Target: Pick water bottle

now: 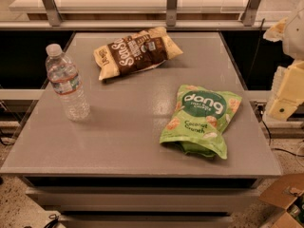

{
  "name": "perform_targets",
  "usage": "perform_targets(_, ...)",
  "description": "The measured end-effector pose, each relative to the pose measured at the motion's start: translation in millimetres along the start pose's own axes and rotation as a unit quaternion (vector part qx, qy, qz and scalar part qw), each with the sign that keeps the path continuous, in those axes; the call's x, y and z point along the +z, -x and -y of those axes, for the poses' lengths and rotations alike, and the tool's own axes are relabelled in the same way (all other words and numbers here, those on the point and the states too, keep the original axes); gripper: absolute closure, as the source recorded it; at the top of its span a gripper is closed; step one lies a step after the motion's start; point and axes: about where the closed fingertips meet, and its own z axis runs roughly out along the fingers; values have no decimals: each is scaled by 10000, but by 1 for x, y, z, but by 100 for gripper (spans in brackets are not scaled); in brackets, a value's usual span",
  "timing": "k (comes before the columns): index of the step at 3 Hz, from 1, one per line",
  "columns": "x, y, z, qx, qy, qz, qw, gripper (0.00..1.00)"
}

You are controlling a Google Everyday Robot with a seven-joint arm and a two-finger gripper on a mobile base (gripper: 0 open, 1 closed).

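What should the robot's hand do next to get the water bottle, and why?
Probably swing the gripper left over the table toward the water bottle: the gripper hangs beyond the table's right edge, while the bottle stands upright near the left edge.

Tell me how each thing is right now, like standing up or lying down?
water bottle: standing upright by the left edge of the table, white cap on, nothing holding it.
brown snack bag: lying flat at the back of the table.
green Dang bag: lying flat on the right side, near end crumpled.
gripper: out past the table's right edge, far from the water bottle.
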Motion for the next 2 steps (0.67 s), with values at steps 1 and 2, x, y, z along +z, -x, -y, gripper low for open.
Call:
perform_targets(1, 0, 0, 0, 0, -1, 0, 10000, 0)
perform_targets(2, 6, 10, 2, 25, 108, 409, 9991, 0)
